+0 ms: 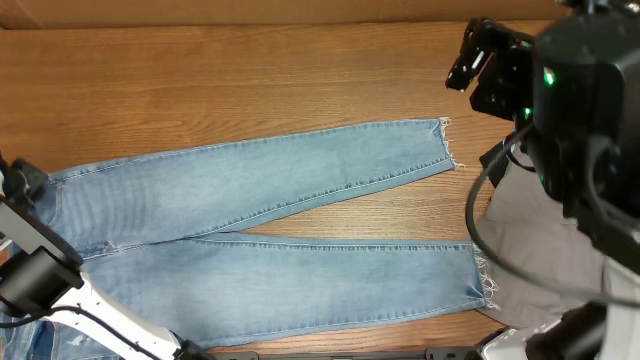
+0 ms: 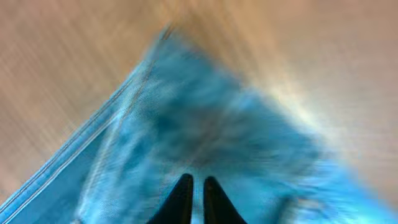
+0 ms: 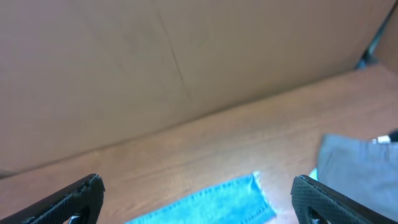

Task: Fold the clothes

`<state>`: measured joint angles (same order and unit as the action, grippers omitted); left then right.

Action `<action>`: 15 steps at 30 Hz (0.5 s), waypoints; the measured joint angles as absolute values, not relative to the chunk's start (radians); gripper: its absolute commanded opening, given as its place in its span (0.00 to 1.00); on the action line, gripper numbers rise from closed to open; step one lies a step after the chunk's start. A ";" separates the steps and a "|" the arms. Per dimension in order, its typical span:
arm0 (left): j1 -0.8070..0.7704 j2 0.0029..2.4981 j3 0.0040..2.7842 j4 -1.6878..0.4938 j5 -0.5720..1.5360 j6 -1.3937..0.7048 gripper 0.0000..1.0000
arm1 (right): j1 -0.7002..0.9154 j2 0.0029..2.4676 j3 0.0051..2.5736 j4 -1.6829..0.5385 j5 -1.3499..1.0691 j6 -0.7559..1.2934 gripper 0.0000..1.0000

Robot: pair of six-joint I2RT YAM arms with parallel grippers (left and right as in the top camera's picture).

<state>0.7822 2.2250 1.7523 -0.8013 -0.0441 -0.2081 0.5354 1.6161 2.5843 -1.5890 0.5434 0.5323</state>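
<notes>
From above, you see the jeans (image 1: pixel 300 285) lying flat on the table (image 1: pixel 200 80), waist to the left, both frayed legs pointing right. Your left claw (image 1: pixel 22 180) sits at the waist corner. Your right claw (image 1: pixel 470 60) hangs above the far right of the table, near a grey cloth (image 1: pixel 545 250).

Your left wrist view is blurry. The left claw (image 2: pixel 196 180) is nearly closed and holds nothing, just above the jeans (image 2: pixel 205 118).

In your right wrist view, the right claw (image 3: pixel 196 186) is wide open and holds nothing. One leg end of the jeans (image 3: pixel 217 199) lies below it, with the grey cloth (image 3: pixel 354 162) beside.
</notes>
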 measured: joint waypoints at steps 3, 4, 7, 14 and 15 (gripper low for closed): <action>0.752 2.182 1.787 -0.814 0.049 -0.170 0.21 | 0.483 1.653 2.584 -1.626 0.484 0.558 1.00; 0.740 2.157 1.789 -0.820 0.072 -0.157 0.22 | 0.465 1.667 2.584 -1.640 0.465 0.565 1.00; 0.686 2.045 1.793 -0.841 0.136 -0.117 0.24 | 0.410 1.718 2.584 -1.673 0.406 0.581 1.00; 0.479 1.765 1.828 -0.955 0.193 -0.032 0.31 | 0.303 1.845 2.543 -1.693 0.196 0.539 0.70; 0.441 1.740 1.832 -0.981 0.199 -0.026 0.31 | 0.293 1.863 2.524 -1.692 0.175 0.529 0.67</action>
